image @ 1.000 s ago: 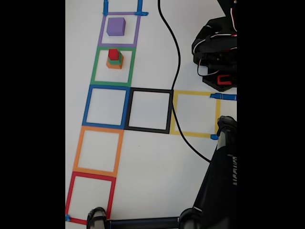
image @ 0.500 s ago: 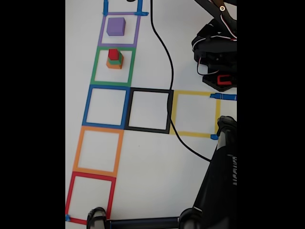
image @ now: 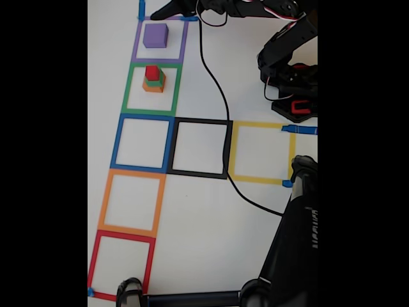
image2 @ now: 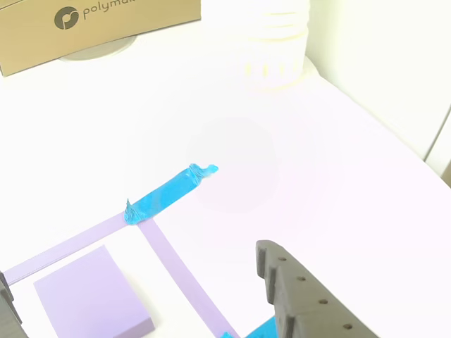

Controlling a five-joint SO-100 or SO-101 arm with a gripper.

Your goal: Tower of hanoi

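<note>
Reaching across the top of the fixed view, my hand (image: 167, 9) sits just above the purple cube (image: 155, 35), which lies inside the purple tape square (image: 135, 39); in the other view that cube (image2: 91, 296) is low and left of my one clearly visible finger (image2: 296, 290), so the next move, as I judge it, is down and toward it. Hand state: empty, but I cannot tell how wide the jaws stand. Orange cube (image: 153, 87), green cube (image: 153, 80) and red cube (image: 152, 72) are stacked in the green tape square (image: 127, 89); a cardboard box (image2: 99, 24) reads "polyma…", cut off.
</note>
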